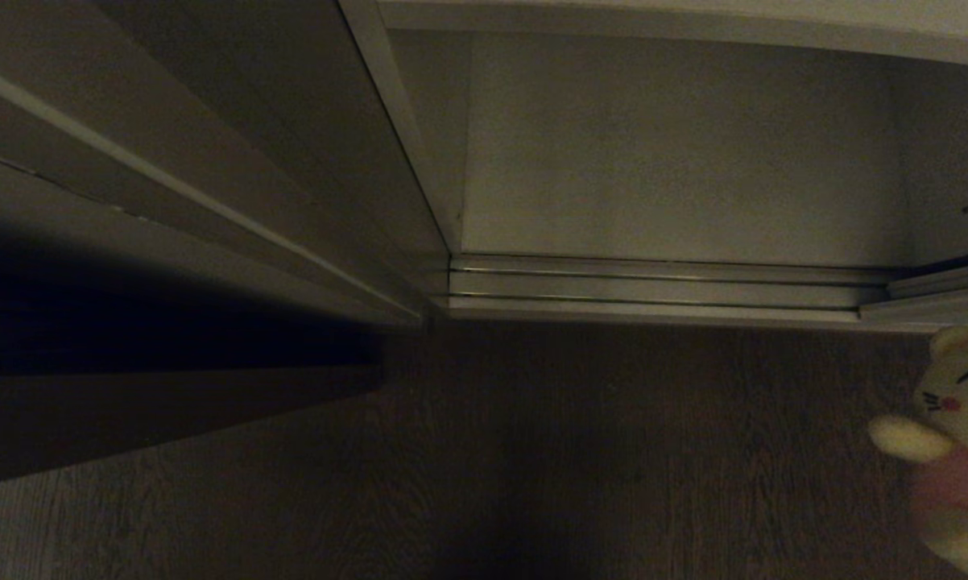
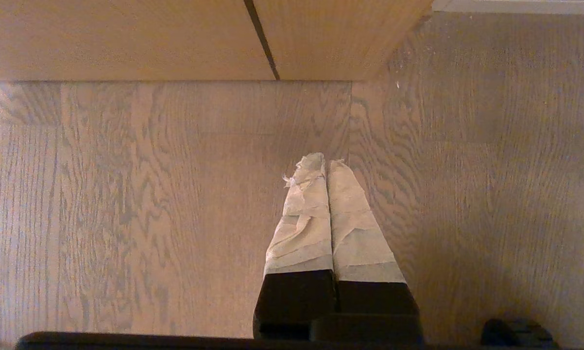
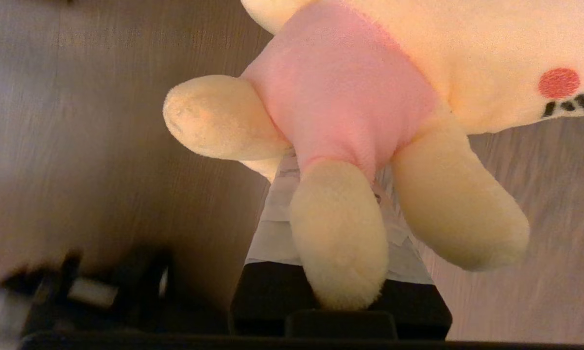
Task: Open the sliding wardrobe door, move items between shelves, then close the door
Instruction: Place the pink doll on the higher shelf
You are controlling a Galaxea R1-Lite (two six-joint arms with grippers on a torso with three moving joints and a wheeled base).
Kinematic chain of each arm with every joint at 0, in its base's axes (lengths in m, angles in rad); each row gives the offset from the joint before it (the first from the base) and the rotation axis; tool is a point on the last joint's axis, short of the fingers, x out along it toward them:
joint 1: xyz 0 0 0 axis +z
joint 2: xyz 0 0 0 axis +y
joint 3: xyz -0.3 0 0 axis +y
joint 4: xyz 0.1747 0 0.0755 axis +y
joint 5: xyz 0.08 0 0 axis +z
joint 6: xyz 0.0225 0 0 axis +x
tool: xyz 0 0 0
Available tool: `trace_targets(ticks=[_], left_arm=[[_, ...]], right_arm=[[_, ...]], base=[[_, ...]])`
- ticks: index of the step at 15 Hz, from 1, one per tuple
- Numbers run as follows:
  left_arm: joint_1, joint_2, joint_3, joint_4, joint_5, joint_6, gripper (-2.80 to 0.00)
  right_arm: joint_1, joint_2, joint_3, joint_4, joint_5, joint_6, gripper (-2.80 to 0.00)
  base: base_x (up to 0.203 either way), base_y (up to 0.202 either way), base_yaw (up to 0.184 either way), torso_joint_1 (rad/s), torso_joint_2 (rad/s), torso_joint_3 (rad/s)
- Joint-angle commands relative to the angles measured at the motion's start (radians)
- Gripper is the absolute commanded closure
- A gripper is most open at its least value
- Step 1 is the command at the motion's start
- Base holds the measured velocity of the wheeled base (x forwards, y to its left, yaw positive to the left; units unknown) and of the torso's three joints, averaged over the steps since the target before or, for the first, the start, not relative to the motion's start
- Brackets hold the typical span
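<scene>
Wardrobe door [image 1: 234, 161], the pale panel with its thin light frame, fills the upper left of the head view and stands slid aside, leaving the white compartment open in the upper centre. Its bottom shelf [image 1: 677, 169] lies bare in what shows, with the silver floor rails [image 1: 653, 288] running along its front edge and the wood floor [image 1: 532, 451] below. At the far right edge of that view hangs the yellow plush toy [image 1: 955, 451] with its pink belly, well clear of the floor. In the right wrist view the right gripper [image 3: 331, 194] has its jaws narrowed on the toy's body (the taped tips are mostly buried behind the plush). The left gripper [image 2: 327, 167] is parked over the floor, jaws pressed together and empty. The hold looks shallow on soft stuffing, so a quick swing could shake the toy loose, or a dangling leg could catch the shelf edge.
</scene>
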State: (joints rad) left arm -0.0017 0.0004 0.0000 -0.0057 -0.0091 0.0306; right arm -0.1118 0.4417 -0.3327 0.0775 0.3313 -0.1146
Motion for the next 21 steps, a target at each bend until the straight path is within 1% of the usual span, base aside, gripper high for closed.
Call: trace_targets(ticks=[1, 2, 3, 5, 8, 9, 10, 11, 12, 13, 14, 17, 21], left_arm=[[0.000, 0.000, 0.000, 0.000, 0.000, 0.000, 0.00], [0.000, 0.000, 0.000, 0.000, 0.000, 0.000, 0.00], [0.000, 0.000, 0.000, 0.000, 0.000, 0.000, 0.00], [0.000, 0.000, 0.000, 0.000, 0.000, 0.000, 0.00], [0.000, 0.000, 0.000, 0.000, 0.000, 0.000, 0.00], [0.000, 0.000, 0.000, 0.000, 0.000, 0.000, 0.00], [0.000, 0.000, 0.000, 0.000, 0.000, 0.000, 0.00], [0.000, 0.000, 0.000, 0.000, 0.000, 0.000, 0.00], [0.000, 0.000, 0.000, 0.000, 0.000, 0.000, 0.00], [0.000, 0.000, 0.000, 0.000, 0.000, 0.000, 0.00], [0.000, 0.000, 0.000, 0.000, 0.000, 0.000, 0.00], [0.000, 0.000, 0.000, 0.000, 0.000, 0.000, 0.00], [0.000, 0.000, 0.000, 0.000, 0.000, 0.000, 0.00]], right_arm=[[0.033, -0.170, 0.000, 0.138, -0.084, 0.008, 0.00], [0.038, -0.173, 0.029, 0.109, -0.138, 0.020, 0.00], [0.056, -0.190, 0.072, 0.060, -0.170, 0.026, 0.00], [0.087, -0.291, 0.118, 0.032, -0.189, 0.027, 0.00], [0.106, -0.444, 0.211, 0.005, -0.204, 0.025, 0.00], [0.108, -0.446, 0.264, -0.063, -0.228, 0.028, 0.00], [0.109, -0.444, 0.320, -0.134, -0.280, 0.032, 0.00], [0.109, -0.444, 0.343, -0.147, -0.313, 0.044, 0.00], [0.110, -0.443, 0.336, -0.122, -0.332, 0.081, 0.00], [0.110, -0.443, 0.328, -0.067, -0.337, 0.093, 0.00], [0.110, -0.442, 0.323, -0.056, -0.337, 0.087, 0.00], [0.110, -0.443, 0.331, -0.080, -0.338, 0.083, 0.00], [0.110, -0.443, 0.331, -0.084, -0.337, 0.102, 0.00]], base=[[0.000, 0.000, 0.000, 0.000, 0.00, 0.000], [0.000, 0.000, 0.000, 0.000, 0.00, 0.000], [0.000, 0.000, 0.000, 0.000, 0.00, 0.000], [0.000, 0.000, 0.000, 0.000, 0.00, 0.000], [0.000, 0.000, 0.000, 0.000, 0.00, 0.000], [0.000, 0.000, 0.000, 0.000, 0.00, 0.000], [0.000, 0.000, 0.000, 0.000, 0.00, 0.000], [0.000, 0.000, 0.000, 0.000, 0.00, 0.000], [0.000, 0.000, 0.000, 0.000, 0.00, 0.000], [0.000, 0.000, 0.000, 0.000, 0.00, 0.000], [0.000, 0.000, 0.000, 0.000, 0.00, 0.000], [0.000, 0.000, 0.000, 0.000, 0.00, 0.000], [0.000, 0.000, 0.000, 0.000, 0.00, 0.000]])
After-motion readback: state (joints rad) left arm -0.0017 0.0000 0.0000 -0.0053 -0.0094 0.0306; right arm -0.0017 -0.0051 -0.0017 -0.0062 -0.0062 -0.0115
